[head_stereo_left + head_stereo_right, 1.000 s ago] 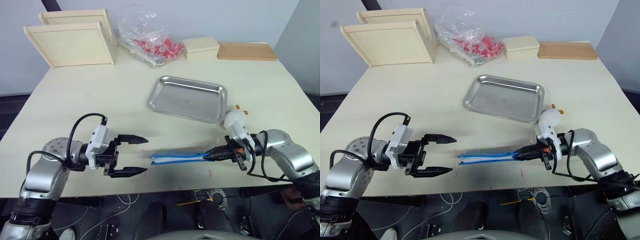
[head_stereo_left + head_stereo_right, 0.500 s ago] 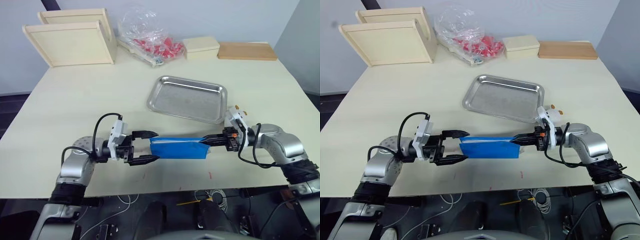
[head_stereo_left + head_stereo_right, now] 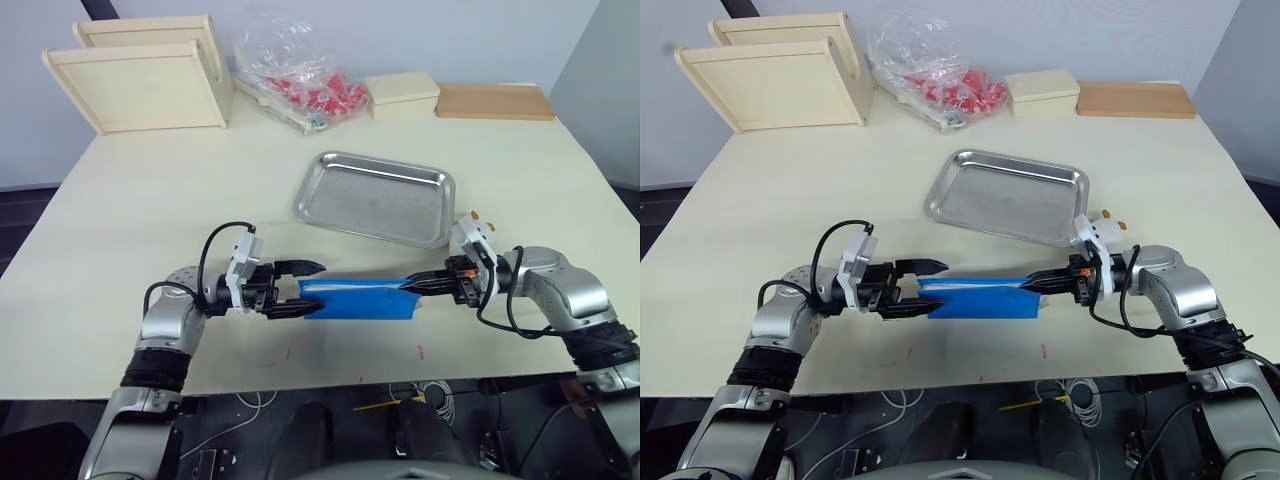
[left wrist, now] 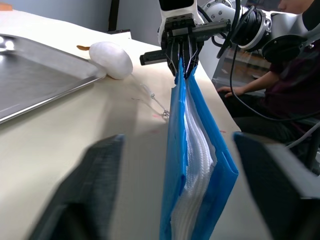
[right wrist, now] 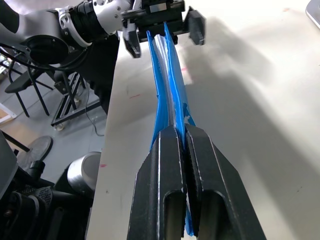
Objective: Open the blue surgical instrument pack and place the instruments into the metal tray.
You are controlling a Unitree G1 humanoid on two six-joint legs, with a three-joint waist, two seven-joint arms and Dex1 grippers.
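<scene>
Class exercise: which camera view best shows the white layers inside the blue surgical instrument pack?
The left wrist view: the blue surgical instrument pack faces the camera edge-on, its blue covers parted around white folded layers. The right wrist view shows a thin pale strip between the covers. The two eye views show mostly its blue side, held by the right gripper alone, with the left gripper open around its other end.

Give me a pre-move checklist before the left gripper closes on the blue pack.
1. Right gripper clamped on the blue pack: ok, fingers shut on its end.
2. Left gripper open wide enough: ok, its two fingers straddle the pack's other end.
3. Pack off the table and edge-up: ok, held by the right gripper alone.
4. Pack closed: ok, white layers show between the blue covers, no instruments out.
5. Metal tray ready: ok, nothing in it, just beyond the pack.
6. How far the pack sits between the left fingers: cannot tell.
</scene>
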